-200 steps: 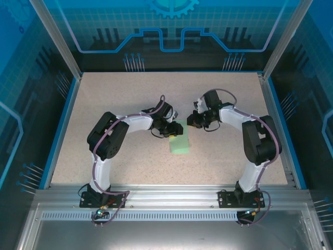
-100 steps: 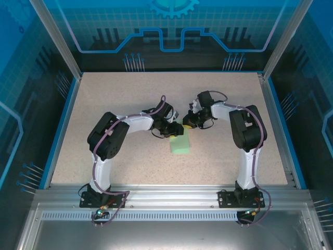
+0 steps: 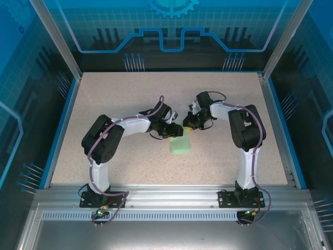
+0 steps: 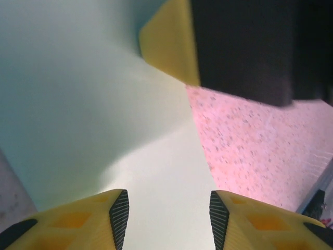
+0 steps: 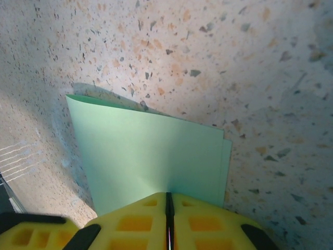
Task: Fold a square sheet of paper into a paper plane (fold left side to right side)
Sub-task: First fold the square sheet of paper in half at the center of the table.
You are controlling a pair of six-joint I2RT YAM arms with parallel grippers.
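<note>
- The square sheet of paper (image 3: 180,144), folded double, is lying flat mid-table (image 3: 130,99).
- The left claw (image 4: 169,216) is standing with jaws apart over the sheet.
- The right claw (image 5: 167,200) is sitting closed, tips meeting the sheet's far edge.

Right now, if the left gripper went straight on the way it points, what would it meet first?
The folded green sheet of paper, close ahead of the open left gripper. Past it stands a yellow finger of the right gripper; depth is unclear.
</note>
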